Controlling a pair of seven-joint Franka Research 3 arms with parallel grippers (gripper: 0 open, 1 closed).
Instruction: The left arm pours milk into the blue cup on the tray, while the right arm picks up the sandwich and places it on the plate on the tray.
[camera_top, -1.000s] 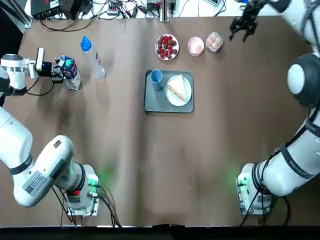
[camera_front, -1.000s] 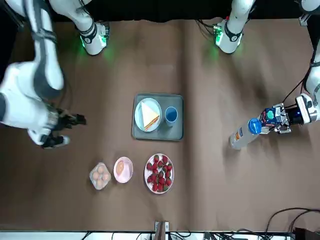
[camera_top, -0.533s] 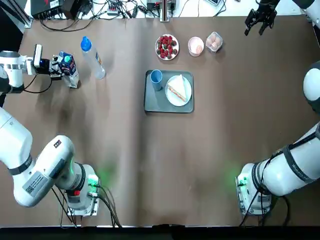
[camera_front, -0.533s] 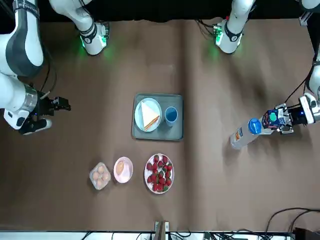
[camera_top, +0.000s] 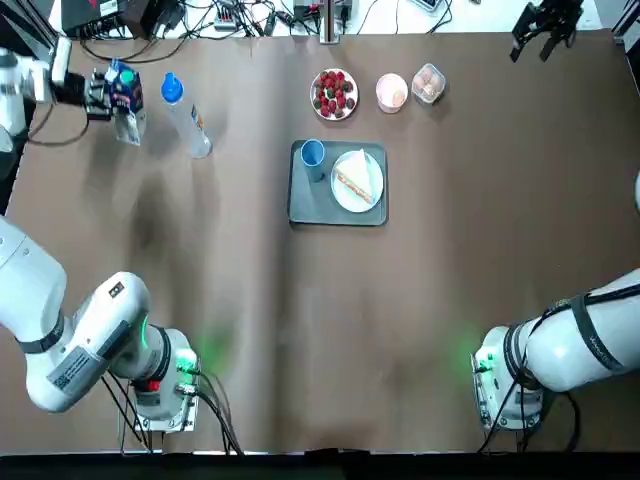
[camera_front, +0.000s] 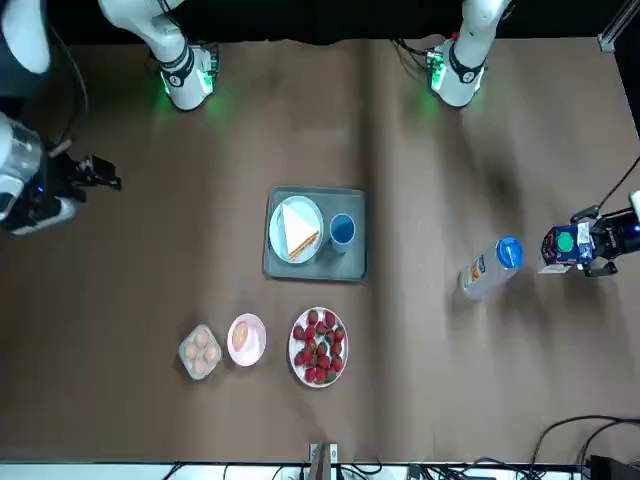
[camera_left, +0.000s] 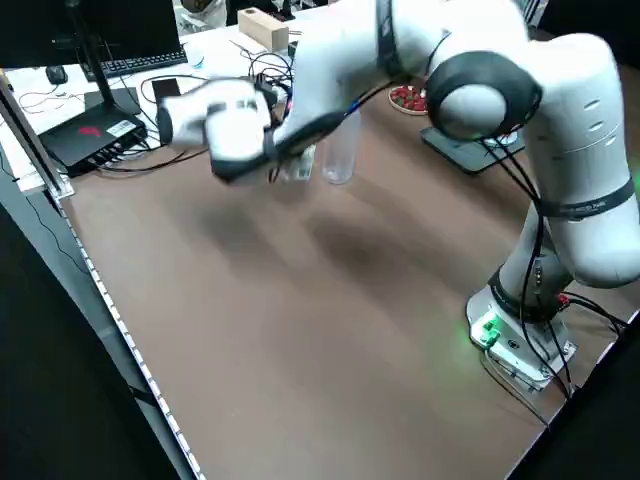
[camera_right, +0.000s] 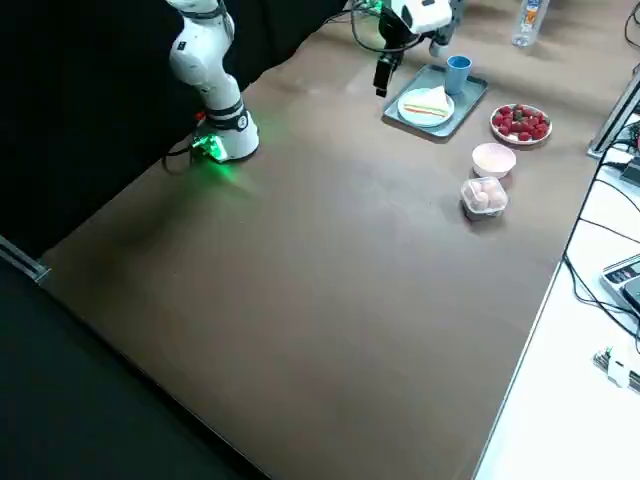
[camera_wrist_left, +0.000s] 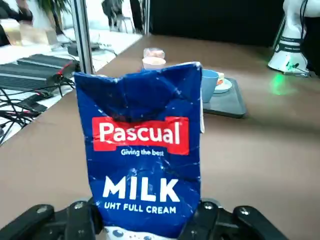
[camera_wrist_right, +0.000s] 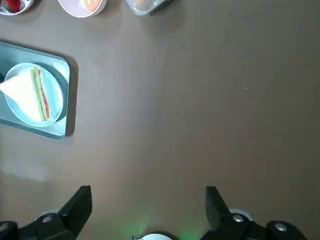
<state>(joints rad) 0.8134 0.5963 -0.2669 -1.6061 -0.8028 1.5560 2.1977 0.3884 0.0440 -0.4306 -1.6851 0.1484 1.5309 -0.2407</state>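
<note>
Though the front view hides it, "MILK" (bold white) fronts the carton (camera_wrist_left: 145, 150).

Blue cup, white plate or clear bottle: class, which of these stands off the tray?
The clear bottle with the blue cap; it is on the bare table, whereas the cup and plate both rest on the tray.

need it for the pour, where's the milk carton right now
In the top view, the milk carton is near the table's far left corner, held in the left gripper, just left of the blue-capped bottle.
</note>
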